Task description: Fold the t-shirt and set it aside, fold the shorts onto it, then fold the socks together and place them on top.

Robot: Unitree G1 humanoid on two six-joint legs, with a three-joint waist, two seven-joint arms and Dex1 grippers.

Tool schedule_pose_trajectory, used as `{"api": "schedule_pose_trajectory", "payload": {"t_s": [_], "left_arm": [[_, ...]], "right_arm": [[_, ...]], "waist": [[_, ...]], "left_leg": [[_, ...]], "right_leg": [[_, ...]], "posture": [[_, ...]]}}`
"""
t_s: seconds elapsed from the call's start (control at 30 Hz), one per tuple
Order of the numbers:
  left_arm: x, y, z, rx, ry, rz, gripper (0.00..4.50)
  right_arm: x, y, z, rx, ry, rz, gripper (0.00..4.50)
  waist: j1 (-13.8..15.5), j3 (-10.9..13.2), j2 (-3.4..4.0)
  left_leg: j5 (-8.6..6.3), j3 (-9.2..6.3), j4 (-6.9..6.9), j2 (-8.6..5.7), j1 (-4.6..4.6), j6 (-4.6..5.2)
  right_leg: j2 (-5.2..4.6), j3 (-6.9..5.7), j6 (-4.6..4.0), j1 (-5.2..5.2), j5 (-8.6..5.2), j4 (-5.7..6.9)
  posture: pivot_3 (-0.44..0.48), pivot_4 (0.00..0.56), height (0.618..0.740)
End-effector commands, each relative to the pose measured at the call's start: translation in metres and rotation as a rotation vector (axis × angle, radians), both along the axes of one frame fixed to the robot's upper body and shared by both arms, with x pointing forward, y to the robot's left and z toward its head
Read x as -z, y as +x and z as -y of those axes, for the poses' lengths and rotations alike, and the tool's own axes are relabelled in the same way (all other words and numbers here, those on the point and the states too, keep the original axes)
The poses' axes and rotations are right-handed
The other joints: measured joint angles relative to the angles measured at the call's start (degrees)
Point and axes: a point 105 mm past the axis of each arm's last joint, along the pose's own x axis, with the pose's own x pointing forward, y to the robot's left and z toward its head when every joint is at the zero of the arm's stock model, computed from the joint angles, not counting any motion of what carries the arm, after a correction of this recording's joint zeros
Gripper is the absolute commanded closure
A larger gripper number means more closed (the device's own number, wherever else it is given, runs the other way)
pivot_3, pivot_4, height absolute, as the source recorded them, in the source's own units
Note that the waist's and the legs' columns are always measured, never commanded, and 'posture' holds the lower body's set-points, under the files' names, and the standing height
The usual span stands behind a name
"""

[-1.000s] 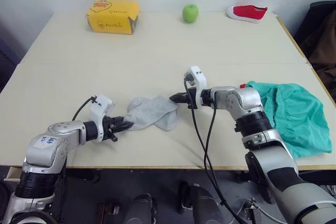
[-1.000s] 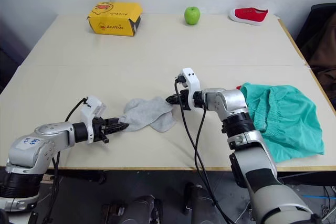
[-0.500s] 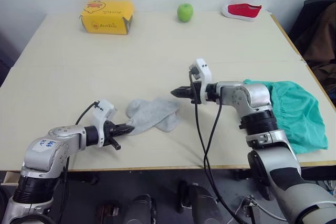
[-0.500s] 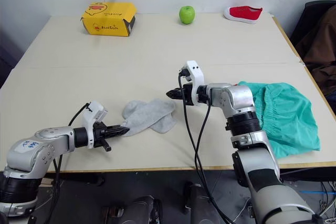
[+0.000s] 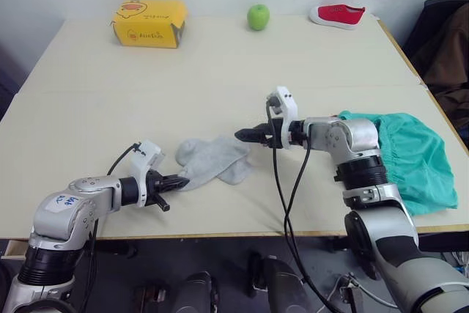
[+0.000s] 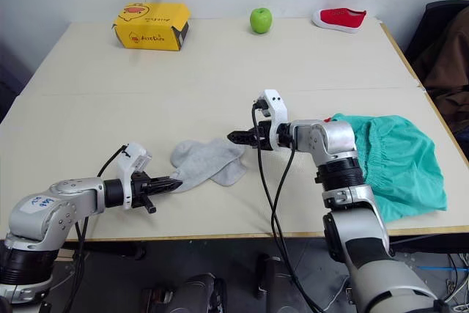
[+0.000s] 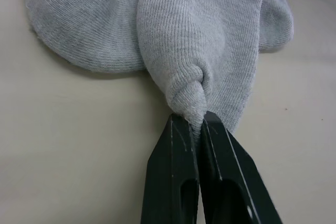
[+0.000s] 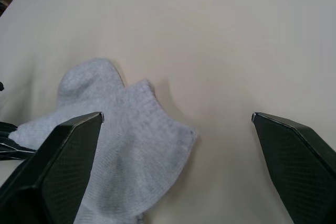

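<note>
Right pincer [image 6: 233, 137] has risen slightly near the socks [image 6: 207, 163], fingers spread wide; left pincer [image 7: 197, 124] stays clamped on their edge.

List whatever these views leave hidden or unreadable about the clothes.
- t-shirt: a red sliver at the edge of the shorts in the head views; whether it is folded is covered by the shorts.
- shorts' near corner: behind the right arm, left eye view.
- socks: how the two overlap is unclear; the left gripper bunches one end, and the right wrist view cuts them at its edge.
</note>
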Motion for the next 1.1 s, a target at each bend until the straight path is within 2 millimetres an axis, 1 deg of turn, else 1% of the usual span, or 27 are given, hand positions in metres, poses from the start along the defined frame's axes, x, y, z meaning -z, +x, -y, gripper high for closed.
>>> {"api": "schedule_pose_trajectory", "payload": {"t_s": [0.03, 0.13, 0.17, 0.37, 0.43, 0.5, 0.63, 0.7, 0.77, 0.83, 0.9, 1.03, 1.1], "left_arm": [[-0.006, -0.001, 0.004, 0.017, 0.002, 0.03, 4.5], [-0.006, 0.0, 0.004, 0.016, 0.008, 0.035, 4.5], [-0.006, 0.001, 0.003, 0.015, 0.008, 0.036, 4.5], [-0.008, 0.002, 0.004, 0.015, 0.004, 0.04, 4.5], [-0.009, 0.001, 0.004, 0.021, 0.003, 0.04, 4.5], [-0.01, -0.002, 0.004, 0.047, 0.02, 0.045, 4.5], [-0.02, -0.007, -0.001, 0.086, 0.054, 0.065, 4.5], [-0.035, -0.004, -0.004, 0.087, 0.047, 0.089, 4.5], [-0.053, -0.001, -0.007, 0.09, 0.035, 0.107, 4.5], [-0.066, 0.004, -0.009, 0.095, 0.035, 0.124, 4.5], [-0.071, 0.012, -0.013, 0.113, 0.076, 0.147, 4.5], [-0.067, 0.035, -0.018, 0.196, 0.196, 0.173, 4.5], [-0.065, 0.044, -0.017, 0.244, 0.225, 0.172, 4.5]], "right_arm": [[0.003, -0.001, -0.006, -0.011, 0.008, -0.011, 0.03], [0.0, -0.004, -0.015, -0.036, 0.045, -0.018, 0.67], [-0.001, -0.005, -0.017, -0.043, 0.047, -0.017, 0.96], [-0.004, -0.007, -0.015, -0.044, 0.047, -0.011, 3.2], [-0.008, -0.007, -0.013, -0.042, 0.053, 0.0, 3.86], [-0.017, -0.008, -0.009, -0.034, 0.07, 0.022, 4.48], [-0.038, -0.017, -0.003, -0.045, 0.119, 0.077, 4.48], [-0.048, -0.026, 0.001, -0.053, 0.152, 0.096, 4.48], [-0.053, -0.036, 0.006, -0.056, 0.169, 0.119, 4.48], [-0.053, -0.043, 0.009, -0.051, 0.175, 0.129, 4.48], [-0.052, -0.052, 0.01, -0.054, 0.182, 0.137, 4.48], [-0.043, -0.075, 0.004, -0.081, 0.198, 0.15, 4.48], [-0.037, -0.082, 0.002, -0.076, 0.2, 0.151, 4.48]], "waist": [[0.0, 0.0, 0.0], [-0.1, 0.0, 0.0], [-0.1, 0.0, 0.0], [0.0, 0.0, 0.01], [0.0, 0.0, 0.01], [0.0, 0.0, 0.01], [0.0, 0.0, 0.02], [0.0, 0.0, 0.03], [0.1, 0.0, 0.03], [0.2, 0.0, 0.03], [0.2, 0.0, 0.03], [0.2, 0.0, 0.03], [0.1, 0.0, 0.03]], "left_leg": [[0.0, 0.0, 0.0, 0.0, 0.0, 0.0], [0.0, 0.0, -0.01, 0.0, 0.01, 0.0], [0.0, 0.0, -0.01, 0.0, 0.0, 0.0], [0.0, 0.0, -0.02, 0.0, 0.0, 0.0], [0.0, 0.0, -0.02, 0.0, 0.0, 0.0], [0.0, -0.01, -0.03, 0.0, 0.0, 0.0], [0.0, -0.01, -0.08, 0.0, -0.02, -0.01], [0.0, 0.0, -0.14, 0.0, -0.01, -0.01], [0.0, -0.03, -0.18, 0.01, -0.02, -0.01], [0.0, -0.03, -0.19, 0.01, -0.03, -0.01], [0.0, -0.01, -0.21, -0.01, -0.01, -0.01], [0.01, 0.0, -0.34, -0.02, 0.01, -0.03], [0.02, 0.0, -0.38, -0.01, 0.0, -0.04]], "right_leg": [[0.0, 0.0, 0.0, 0.0, 0.0, 0.0], [0.0, 0.0, 0.0, 0.0, 0.0, 0.0], [0.0, 0.0, 0.0, -0.01, 0.0, 0.0], [0.0, 0.0, 0.0, 0.0, 0.0, -0.02], [0.0, 0.0, 0.0, -0.01, 0.0, -0.02], [0.0, 0.0, 0.0, -0.01, 0.0, -0.02], [0.01, 0.0, 0.0, -0.05, 0.0, -0.05], [0.01, 0.01, 0.0, -0.04, 0.0, -0.11], [0.02, -0.01, 0.0, -0.05, 0.0, -0.13], [0.03, -0.01, 0.0, -0.05, 0.0, -0.16], [0.02, -0.01, 0.01, -0.04, 0.0, -0.21], [0.06, -0.02, 0.01, -0.04, 0.0, -0.28], [0.1, -0.03, 0.01, -0.06, 0.0, -0.31]], "posture": [[0.0, 0.15, 0.74], [0.0, 0.15, 0.74], [0.0, 0.15, 0.74], [0.0, 0.15, 0.74], [0.0, 0.15, 0.74], [0.0, 0.15, 0.74], [0.0, 0.15, 0.74], [0.0, 0.15, 0.74], [0.0, 0.15, 0.74], [0.0, 0.15, 0.74], [0.0, 0.15, 0.74], [0.0, 0.15, 0.74], [0.0, 0.15, 0.74]]}}
